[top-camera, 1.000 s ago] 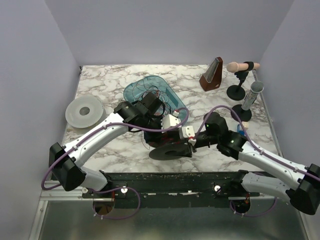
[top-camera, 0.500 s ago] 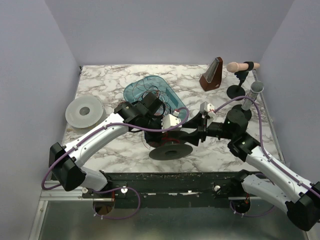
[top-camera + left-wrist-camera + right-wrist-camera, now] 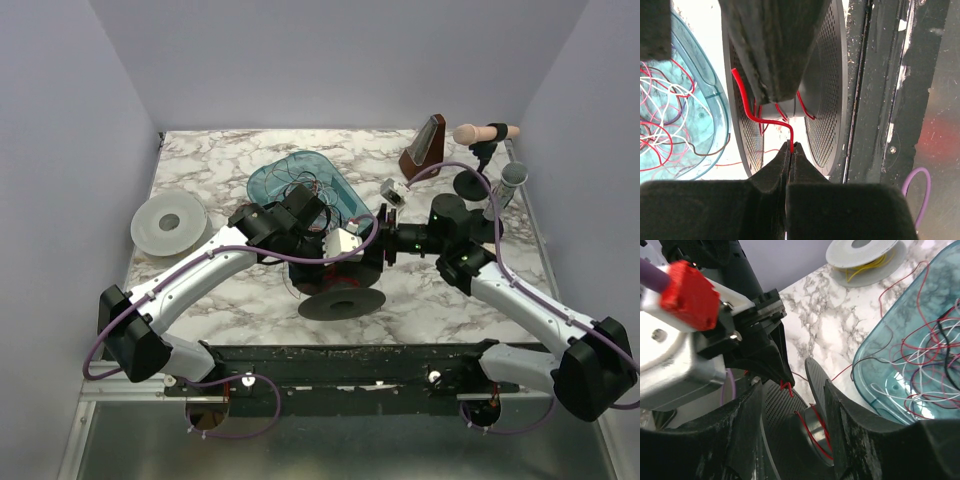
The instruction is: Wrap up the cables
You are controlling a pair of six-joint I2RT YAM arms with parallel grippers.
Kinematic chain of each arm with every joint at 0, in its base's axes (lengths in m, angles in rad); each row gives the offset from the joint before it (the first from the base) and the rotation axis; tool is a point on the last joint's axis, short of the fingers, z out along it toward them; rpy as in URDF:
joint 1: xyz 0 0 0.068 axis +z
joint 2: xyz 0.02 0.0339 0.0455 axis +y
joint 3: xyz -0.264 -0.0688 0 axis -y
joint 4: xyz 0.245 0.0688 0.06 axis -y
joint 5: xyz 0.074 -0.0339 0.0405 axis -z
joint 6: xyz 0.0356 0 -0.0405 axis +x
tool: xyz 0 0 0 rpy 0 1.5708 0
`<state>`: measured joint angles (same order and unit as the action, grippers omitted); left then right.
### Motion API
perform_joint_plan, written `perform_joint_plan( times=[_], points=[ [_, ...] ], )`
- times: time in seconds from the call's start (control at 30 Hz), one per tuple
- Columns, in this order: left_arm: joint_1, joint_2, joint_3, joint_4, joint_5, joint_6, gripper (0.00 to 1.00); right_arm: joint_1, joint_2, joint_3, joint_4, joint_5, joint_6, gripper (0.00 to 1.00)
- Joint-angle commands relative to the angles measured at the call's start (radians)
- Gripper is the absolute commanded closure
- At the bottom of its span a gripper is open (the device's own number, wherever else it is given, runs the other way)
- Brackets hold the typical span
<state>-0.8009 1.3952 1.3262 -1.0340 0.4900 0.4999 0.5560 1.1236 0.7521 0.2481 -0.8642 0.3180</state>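
A black spool (image 3: 340, 304) with perforated flanges stands tilted on the marble near the table's front. A red cable (image 3: 751, 107) runs from its grey hub (image 3: 816, 432) to my left gripper (image 3: 791, 145), which is shut on the cable's end. That pinch also shows in the right wrist view, on the left gripper (image 3: 788, 383). My right gripper (image 3: 794, 390) straddles the spool with a finger outside each flange, closing on it. From above the right gripper (image 3: 379, 250) sits at the spool's far right. The other cables (image 3: 305, 190) lie tangled in a teal tray (image 3: 262, 182).
A white reel of yellow wire (image 3: 168, 222) lies at the left. A brown metronome (image 3: 425, 150) and two microphones on black stands (image 3: 472, 183) fill the back right corner. A black rail (image 3: 340, 366) runs along the near edge. Thin wires trail from the tray to the spool.
My right arm has swung away from the near edge towards the table's back and rolled its wrist, staying at the spool. The left arm and its grip on the red cable have stayed put.
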Motion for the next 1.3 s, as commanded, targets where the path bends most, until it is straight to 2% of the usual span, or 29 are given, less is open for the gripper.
perform_joint_plan(
  times=[0.0, 0.2, 0.3, 0.43, 0.57, 0.73, 0.87, 0.9, 0.93, 1.0, 1.07, 1.1, 1.17, 1.27],
  points=[
    [-0.007, -0.004, 0.018, 0.002, 0.019, -0.001, 1.0, -0.002, 0.045, 0.015, 0.052, -0.091, 0.042, 0.41],
    [-0.006, 0.004, 0.024, -0.001, 0.019, 0.0, 1.0, 0.001, 0.082, 0.006, 0.075, -0.108, 0.055, 0.48],
    [-0.006, 0.007, 0.025, -0.004, 0.019, 0.002, 1.0, 0.001, 0.082, -0.01, 0.149, -0.124, 0.093, 0.57],
    [-0.008, 0.007, 0.028, -0.003, 0.018, 0.002, 1.0, 0.002, 0.103, 0.009, 0.1, -0.125, 0.069, 0.63],
    [-0.007, 0.008, 0.028, -0.005, 0.015, 0.002, 1.0, 0.001, 0.111, 0.004, 0.131, -0.147, 0.093, 0.79],
    [-0.008, 0.011, 0.031, -0.006, 0.01, 0.0, 1.0, 0.002, 0.104, 0.004, 0.082, -0.15, 0.075, 0.98],
    [-0.006, 0.008, 0.034, -0.012, -0.005, 0.003, 1.0, 0.002, 0.059, -0.031, 0.079, -0.089, 0.064, 0.99],
    [-0.007, 0.008, 0.034, -0.015, -0.01, 0.008, 0.97, 0.002, 0.047, -0.034, 0.063, -0.07, 0.055, 0.99],
    [-0.007, 0.008, 0.039, -0.014, -0.019, 0.006, 0.88, 0.001, 0.035, -0.039, 0.047, -0.052, 0.046, 0.99],
    [-0.006, 0.007, 0.047, -0.017, -0.027, 0.011, 0.78, 0.002, 0.018, -0.049, 0.019, -0.026, 0.03, 0.99],
    [-0.007, 0.007, 0.062, -0.02, -0.025, 0.006, 0.6, 0.002, 0.005, -0.062, -0.007, -0.001, 0.02, 0.99],
    [-0.008, 0.01, 0.073, -0.023, -0.022, 0.005, 0.54, 0.002, -0.004, -0.068, -0.016, 0.013, 0.015, 0.99],
    [-0.008, 0.016, 0.096, -0.035, -0.01, 0.008, 0.46, 0.001, -0.014, -0.082, -0.02, 0.04, 0.015, 0.99],
    [-0.008, 0.025, 0.142, -0.04, 0.002, -0.01, 0.43, 0.002, -0.025, -0.106, -0.006, 0.094, 0.048, 0.99]
  ],
)
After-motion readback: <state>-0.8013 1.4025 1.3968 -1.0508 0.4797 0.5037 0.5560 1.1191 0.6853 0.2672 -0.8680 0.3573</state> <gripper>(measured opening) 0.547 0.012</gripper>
